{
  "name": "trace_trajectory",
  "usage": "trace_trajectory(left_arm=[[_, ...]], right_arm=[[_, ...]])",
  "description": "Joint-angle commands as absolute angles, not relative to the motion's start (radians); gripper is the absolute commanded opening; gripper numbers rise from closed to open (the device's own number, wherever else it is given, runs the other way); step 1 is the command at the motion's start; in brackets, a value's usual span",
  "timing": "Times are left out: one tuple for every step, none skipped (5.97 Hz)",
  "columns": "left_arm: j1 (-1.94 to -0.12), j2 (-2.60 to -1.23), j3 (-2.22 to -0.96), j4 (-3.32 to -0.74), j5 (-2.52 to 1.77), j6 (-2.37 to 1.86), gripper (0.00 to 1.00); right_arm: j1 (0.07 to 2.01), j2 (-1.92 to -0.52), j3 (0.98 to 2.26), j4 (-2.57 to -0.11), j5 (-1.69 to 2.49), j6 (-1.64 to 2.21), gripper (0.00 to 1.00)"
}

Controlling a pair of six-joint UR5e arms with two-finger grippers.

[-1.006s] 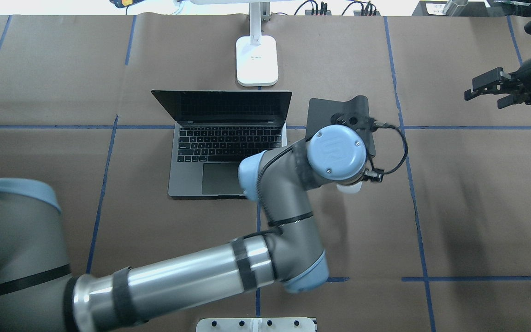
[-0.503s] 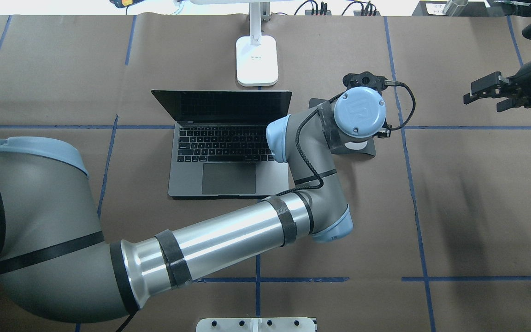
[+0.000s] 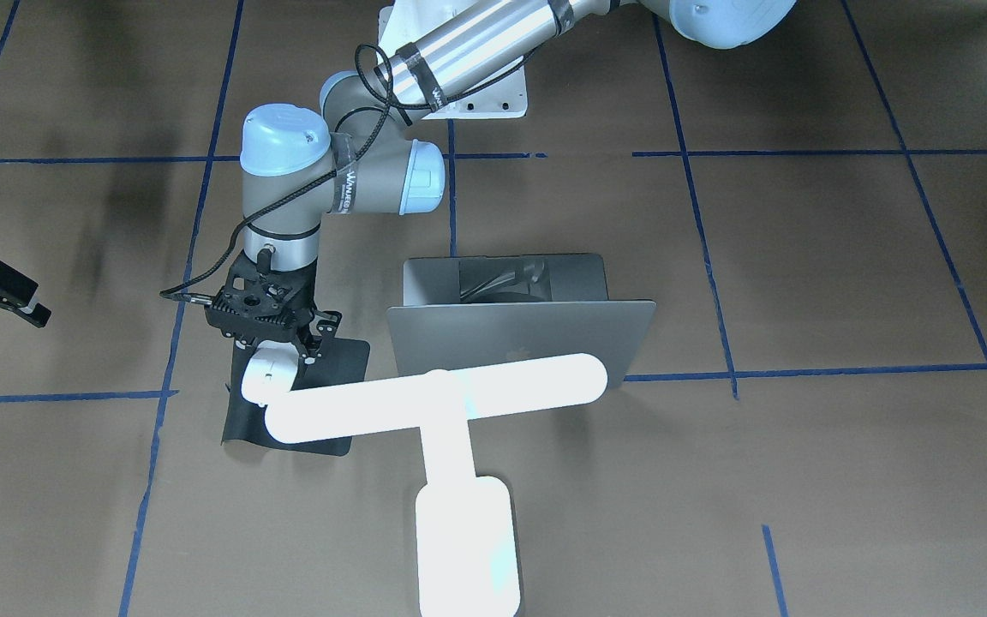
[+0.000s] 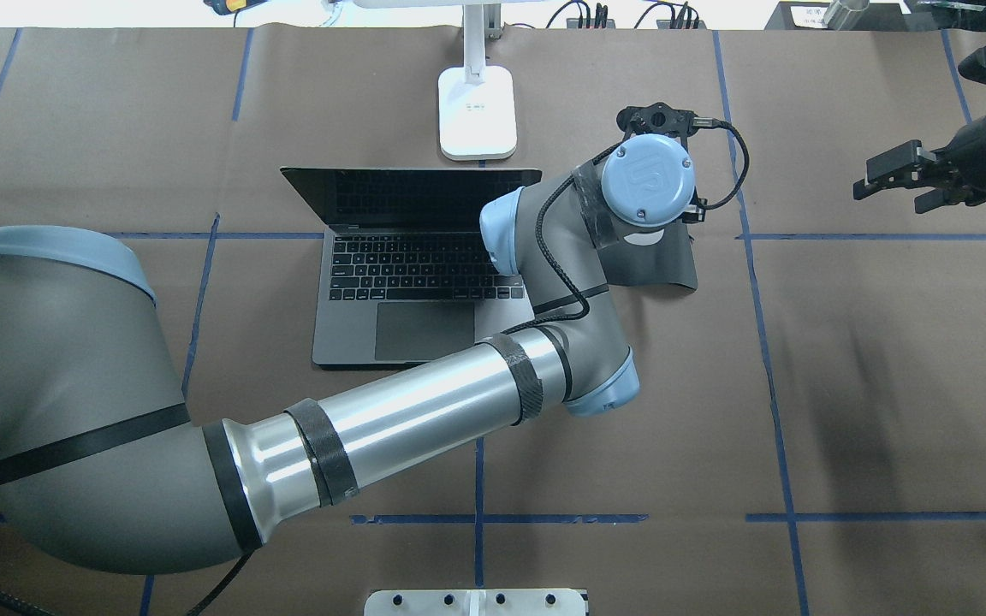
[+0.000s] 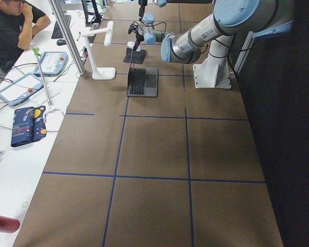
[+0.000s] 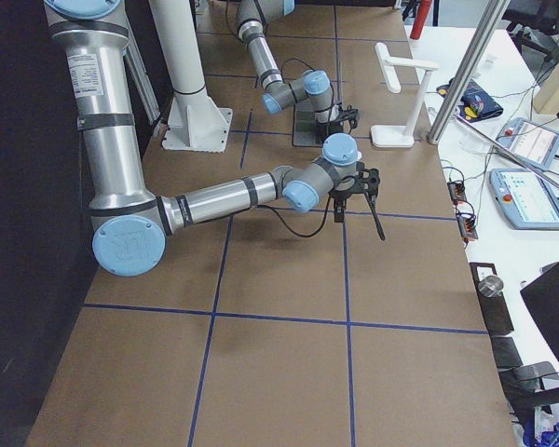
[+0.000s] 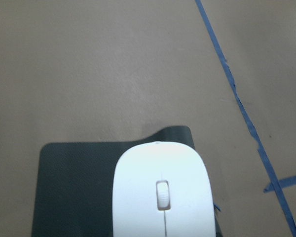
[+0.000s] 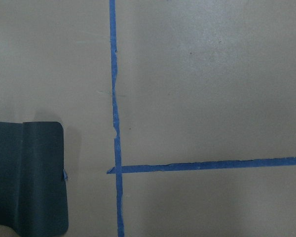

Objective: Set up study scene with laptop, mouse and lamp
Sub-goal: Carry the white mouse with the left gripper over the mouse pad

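Observation:
The grey laptop point(image 4: 424, 282) stands open at the table's middle, its lid with the logo facing the front view point(image 3: 519, 343). The glowing white lamp point(image 3: 433, 396) stands behind it, its base point(image 4: 478, 111) on the table. My left gripper point(image 3: 281, 350) is shut on the white mouse point(image 3: 269, 374) and holds it low over the black mat point(image 3: 341, 360). The left wrist view shows the mouse point(image 7: 163, 192) over the mat's far end point(image 7: 74, 187). My right gripper point(image 4: 882, 178) is open and empty, far to the right.
The black mat point(image 4: 673, 267) lies just right of the laptop, one corner curled up; it also shows in the right wrist view point(image 8: 24, 177). A white bolted pedestal point(image 4: 476, 601) sits at the near edge. Blue tape lines point(image 4: 767, 368) cross the brown table cover.
My left arm has carried the mouse away from the near side and onto the area over the black mat. The right gripper has drifted slightly and stays open.

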State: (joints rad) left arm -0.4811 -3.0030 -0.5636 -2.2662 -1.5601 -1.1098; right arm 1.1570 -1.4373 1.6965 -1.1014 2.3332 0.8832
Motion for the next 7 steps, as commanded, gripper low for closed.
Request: trace_trajectory(left_arm=[[-0.482, -3.004, -0.554, -2.284, -1.56, -1.132, 1.0], [-0.483, -3.007, -0.555, -2.286, -1.566, -1.156, 1.0], [-0.486, -3.007, -0.566, -2.286, -1.607, -1.169, 1.0], [-0.488, -3.007, -0.577, -2.283, -1.626, -1.221, 1.0], [-0.489, -2.996, -0.648, -2.234, -1.678, -1.242, 1.0], [-0.495, -2.959, -0.783, -2.082, -1.748, -1.249, 1.0], [-0.495, -2.789, -1.094, -1.946, -1.784, -1.249, 1.0]], right_arm=[[1.155, -1.437, 1.703, -1.1, 2.333, 0.884, 1.0], [1.155, -1.437, 1.703, -1.101, 2.333, 0.884, 1.0], [1.154, -1.436, 1.704, -1.101, 2.333, 0.884, 1.0], [1.154, -1.436, 1.703, -1.101, 2.333, 0.884, 1.0], [1.154, -1.437, 1.704, -1.101, 2.333, 0.884, 1.0], [1.154, -1.439, 1.704, -1.101, 2.335, 0.884, 1.0], [1.154, -1.44, 1.703, -1.101, 2.336, 0.882, 1.0]])
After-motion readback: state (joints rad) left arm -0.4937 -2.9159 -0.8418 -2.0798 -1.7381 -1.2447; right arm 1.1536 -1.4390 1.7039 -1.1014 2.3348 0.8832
